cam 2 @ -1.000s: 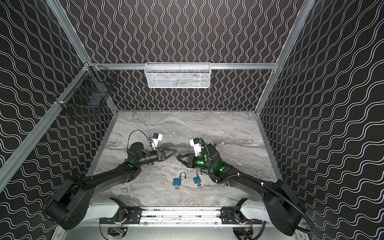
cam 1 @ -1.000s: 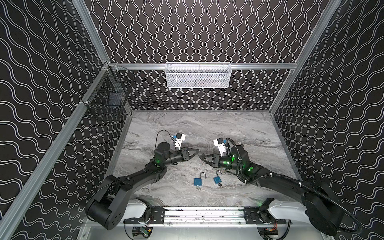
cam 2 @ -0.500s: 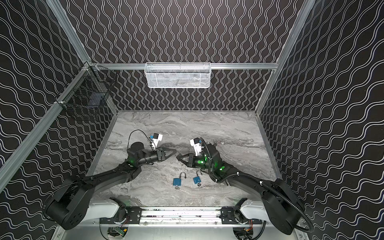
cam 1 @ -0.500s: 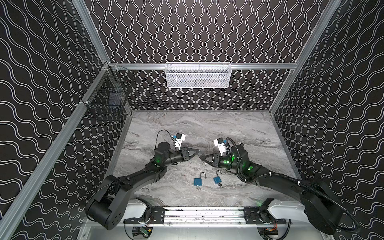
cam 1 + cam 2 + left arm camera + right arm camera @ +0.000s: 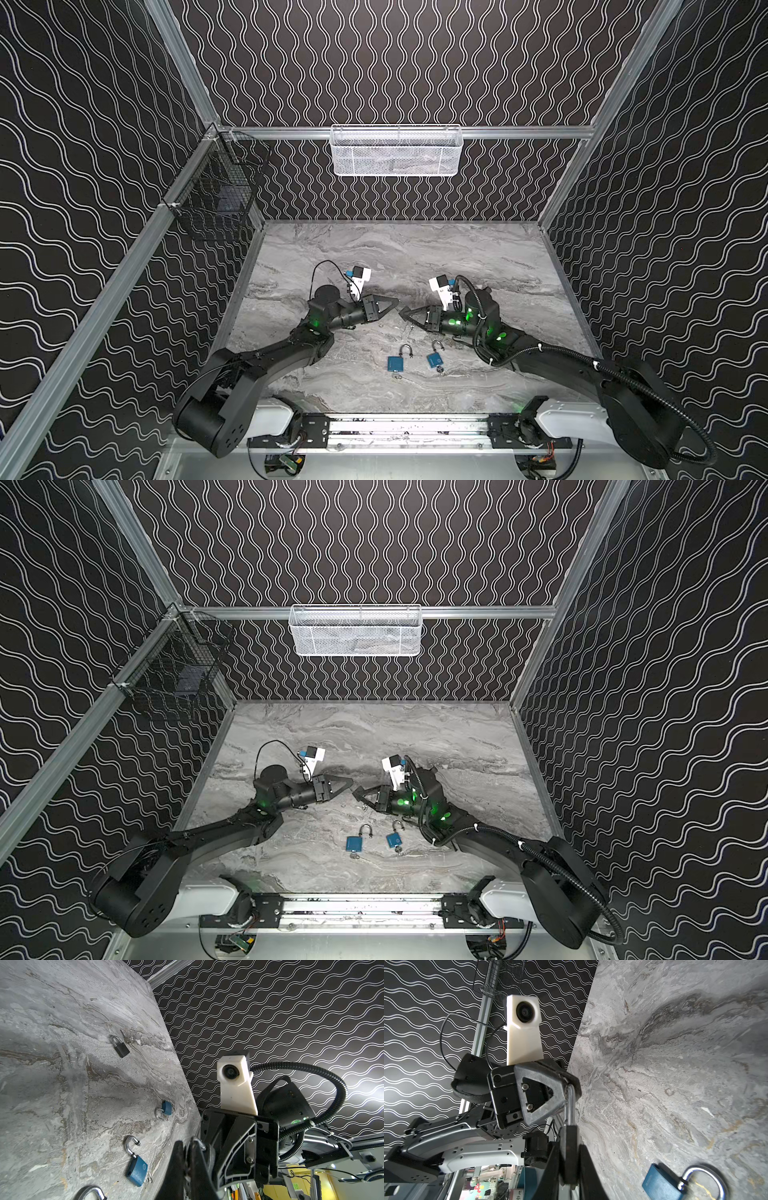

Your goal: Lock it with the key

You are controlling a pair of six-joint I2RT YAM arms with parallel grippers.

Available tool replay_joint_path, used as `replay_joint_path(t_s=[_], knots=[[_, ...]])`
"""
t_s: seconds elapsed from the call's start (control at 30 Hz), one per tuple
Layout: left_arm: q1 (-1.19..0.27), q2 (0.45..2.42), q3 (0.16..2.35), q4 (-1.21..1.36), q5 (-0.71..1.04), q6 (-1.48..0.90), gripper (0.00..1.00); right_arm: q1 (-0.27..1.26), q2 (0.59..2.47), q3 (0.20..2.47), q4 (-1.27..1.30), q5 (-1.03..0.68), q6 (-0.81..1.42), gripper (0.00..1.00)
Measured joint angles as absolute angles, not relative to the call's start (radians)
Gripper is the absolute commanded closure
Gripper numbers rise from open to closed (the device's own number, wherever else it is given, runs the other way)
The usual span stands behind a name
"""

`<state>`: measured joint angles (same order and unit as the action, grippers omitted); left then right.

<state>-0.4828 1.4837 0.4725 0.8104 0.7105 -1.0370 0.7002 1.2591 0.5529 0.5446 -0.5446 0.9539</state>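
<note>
Clamping the black padlock (image 5: 569,1151), right jaws face left jaws pinching its shackle (image 5: 571,1105).

Blue padlock (image 5: 661,1183) partly off-frame

Very little differs from a second ago. The right tool (image 5: 402,312) has pinched in slightly tighter on the body of the black padlock (image 5: 569,1140) clamped between its fingers, settling within the first half second. The right arm's elbow (image 5: 631,411) looks to have drifted a touch toward the black padlock, though the shift is too slight to be sure of.
</note>
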Motion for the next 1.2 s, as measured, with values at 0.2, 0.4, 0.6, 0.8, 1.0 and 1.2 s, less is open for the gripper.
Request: replay_joint_path(t_s=[0.2, 0.4, 0.6, 0.8, 1.0, 1.2], knots=[[-0.484, 1.481, 0.473, 0.810, 0.710, -1.037, 1.00, 0.693, 1.273, 0.549, 0.580, -0.566, 0.974, 1.00], [-0.489, 1.479, 0.474, 0.808, 0.708, -1.037, 1.00, 0.690, 1.281, 0.551, 0.590, -0.574, 0.980, 1.00], [-0.503, 1.478, 0.474, 0.802, 0.678, -1.037, 1.00, 0.686, 1.302, 0.557, 0.606, -0.585, 0.987, 1.00], [-0.515, 1.465, 0.472, 0.799, 0.645, -1.037, 1.00, 0.677, 1.327, 0.567, 0.639, -0.597, 1.014, 1.00], [-0.525, 1.451, 0.463, 0.800, 0.613, -1.037, 1.00, 0.653, 1.336, 0.575, 0.646, -0.623, 1.021, 1.00], [-0.535, 1.442, 0.459, 0.817, 0.570, -1.037, 1.00, 0.626, 1.370, 0.620, 0.640, -0.667, 1.013, 1.00]])
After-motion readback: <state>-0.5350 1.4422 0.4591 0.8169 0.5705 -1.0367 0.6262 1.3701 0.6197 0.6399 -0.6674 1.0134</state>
